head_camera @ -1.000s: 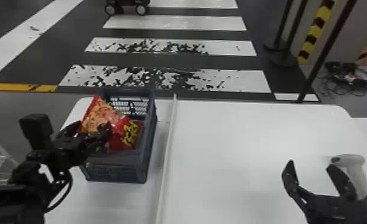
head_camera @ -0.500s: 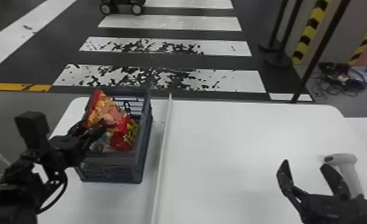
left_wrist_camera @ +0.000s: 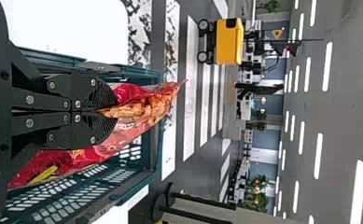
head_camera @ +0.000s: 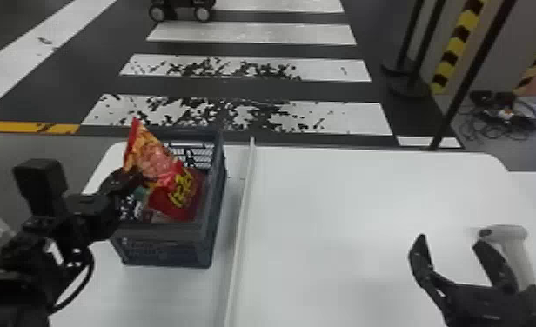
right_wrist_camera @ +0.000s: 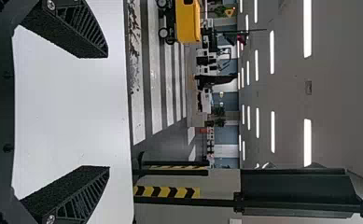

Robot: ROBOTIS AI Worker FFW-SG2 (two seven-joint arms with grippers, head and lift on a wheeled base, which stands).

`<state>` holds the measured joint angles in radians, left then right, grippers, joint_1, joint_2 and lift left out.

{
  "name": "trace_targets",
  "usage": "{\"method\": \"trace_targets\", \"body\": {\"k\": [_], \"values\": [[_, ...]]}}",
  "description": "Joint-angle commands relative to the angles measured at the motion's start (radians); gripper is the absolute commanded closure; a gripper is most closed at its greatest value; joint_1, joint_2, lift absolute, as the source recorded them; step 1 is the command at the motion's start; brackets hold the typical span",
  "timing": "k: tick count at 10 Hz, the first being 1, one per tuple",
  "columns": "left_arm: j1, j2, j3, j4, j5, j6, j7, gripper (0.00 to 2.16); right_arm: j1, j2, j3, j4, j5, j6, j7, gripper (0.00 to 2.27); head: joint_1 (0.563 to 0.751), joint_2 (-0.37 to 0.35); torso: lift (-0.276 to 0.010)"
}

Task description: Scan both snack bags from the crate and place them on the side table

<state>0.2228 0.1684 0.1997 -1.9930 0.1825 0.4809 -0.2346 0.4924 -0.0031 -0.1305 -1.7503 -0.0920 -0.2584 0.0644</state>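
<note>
Clasping the snack bag [head_camera: 157, 160] (tip above the crate rim [head_camera: 162, 229]), left end effector [head_camera: 143, 177].

The red-and-orange snack bag [head_camera: 156, 163] in the jaws of the left gripper [head_camera: 141, 177] is crinkled, glossy film. Beneath them, the dark rectangular plastic crate [head_camera: 167, 251] looks matt, the white round-cornered table [head_camera: 345, 208] smooth, faintly shiny.
</note>
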Motion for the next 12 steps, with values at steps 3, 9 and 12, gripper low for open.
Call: {"method": "trace_targets", "body": {"k": [3,9,12], "values": [[0.007,0.000,0.021,-0.145,0.037,0.000,0.004,2.14,0.003,0.004,0.000,-0.003,0.005,0.000,0.000,0.07,0.695,0.011,-0.098],[0.063,0.048,0.107,-0.458,0.109,0.147,0.057,2.14,0.008,0.004,0.009,-0.008,0.003,0.000,0.000,0.07,0.695,0.025,-0.098],[0.061,0.042,0.089,-0.510,0.189,0.153,0.104,2.14,0.009,0.004,0.011,-0.008,0.005,-0.003,0.000,0.07,0.695,0.019,-0.098]]}}
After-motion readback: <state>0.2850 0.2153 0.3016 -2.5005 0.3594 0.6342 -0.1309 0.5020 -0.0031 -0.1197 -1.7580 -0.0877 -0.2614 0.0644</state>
